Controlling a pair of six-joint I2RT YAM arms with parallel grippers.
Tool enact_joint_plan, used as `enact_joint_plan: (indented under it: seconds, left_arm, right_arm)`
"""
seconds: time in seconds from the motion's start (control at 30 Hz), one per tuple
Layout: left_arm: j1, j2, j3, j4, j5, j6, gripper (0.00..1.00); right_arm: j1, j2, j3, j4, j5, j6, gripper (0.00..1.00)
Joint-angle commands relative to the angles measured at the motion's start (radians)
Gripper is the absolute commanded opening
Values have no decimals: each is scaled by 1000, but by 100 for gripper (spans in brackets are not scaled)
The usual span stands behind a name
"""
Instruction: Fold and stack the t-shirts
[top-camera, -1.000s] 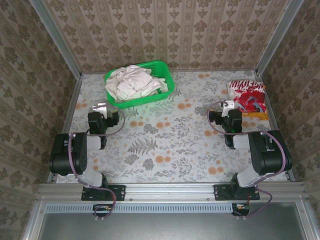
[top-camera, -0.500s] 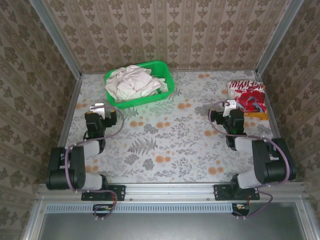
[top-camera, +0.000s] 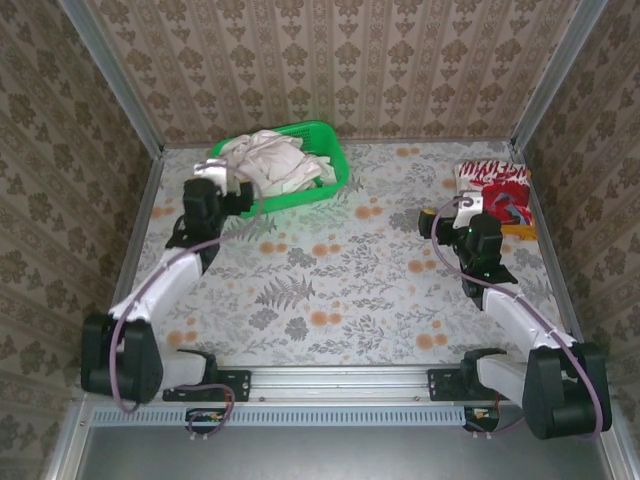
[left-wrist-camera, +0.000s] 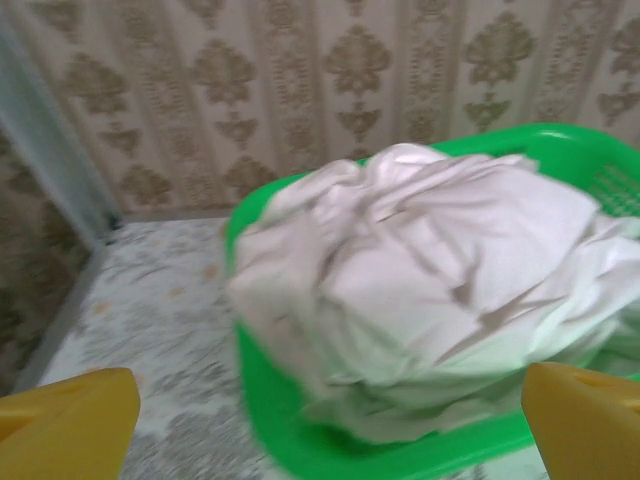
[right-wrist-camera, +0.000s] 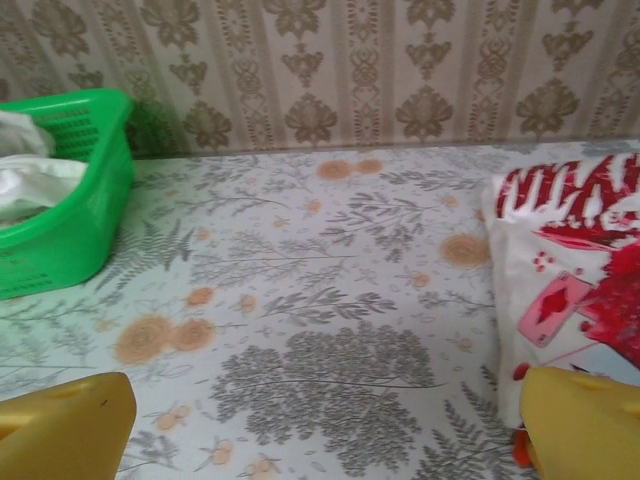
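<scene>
A heap of crumpled off-white t-shirts (top-camera: 265, 165) fills a green mesh basket (top-camera: 338, 150) at the back left of the table. My left gripper (top-camera: 222, 178) hovers at the basket's near-left corner, open, with the heap (left-wrist-camera: 430, 290) just ahead of its yellow fingertips (left-wrist-camera: 70, 420). A folded red-and-white patterned t-shirt (top-camera: 495, 190) lies at the back right. My right gripper (top-camera: 462, 210) stands open over the table just left of that shirt (right-wrist-camera: 580, 260), nothing between its fingers (right-wrist-camera: 585, 425).
The floral tablecloth (top-camera: 330, 270) covers the table between the arms. Patterned walls with metal posts close the back and both sides. The basket's rim (left-wrist-camera: 260, 390) lies directly under the left gripper's view; the basket (right-wrist-camera: 70, 230) sits far left in the right wrist view.
Both arms have stretched out from their bases. The left gripper moved up and back to the basket's corner; the right gripper rose slightly toward the folded shirt. Both stayed open.
</scene>
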Motion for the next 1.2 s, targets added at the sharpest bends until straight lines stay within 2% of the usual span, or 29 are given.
enact_joint_plan:
  seconds: [0.0, 0.07, 0.17, 0.23, 0.37, 0.43, 0.6, 0.77, 1.03, 1.17]
  left_arm:
    - [-51, 171, 155, -202, 22, -72, 100]
    - [-59, 273, 258, -263, 51, -115, 100]
    - [-57, 403, 386, -359, 70, -178, 94]
    - [-48, 462, 439, -401, 73, -206, 81]
    - [-9, 512, 455, -427, 101, -265, 64]
    - [20, 525, 446, -436, 109, -288, 53]
    - [104, 549, 421, -451, 136, -317, 44]
    - [186, 606, 454, -504, 140, -341, 41]
    - [295, 737, 620, -638, 134, -369, 41]
    - [335, 753, 658, -649, 128, -373, 41]
  right_arm:
    - [35, -34, 25, -92, -46, 33, 100]
    - [54, -45, 24, -109, -48, 44, 100]
    - [75, -60, 16, -125, -49, 52, 100]
    - [82, -62, 9, -133, -48, 54, 100]
    - [86, -43, -6, -128, -46, 58, 100]
    - [87, -26, -10, -119, -48, 64, 100]
    - [93, 10, 4, -96, -67, 70, 100]
    - [112, 42, 22, -97, -78, 78, 100]
    - [151, 70, 46, -110, -72, 72, 100]
    - [170, 85, 58, -117, -72, 69, 100]
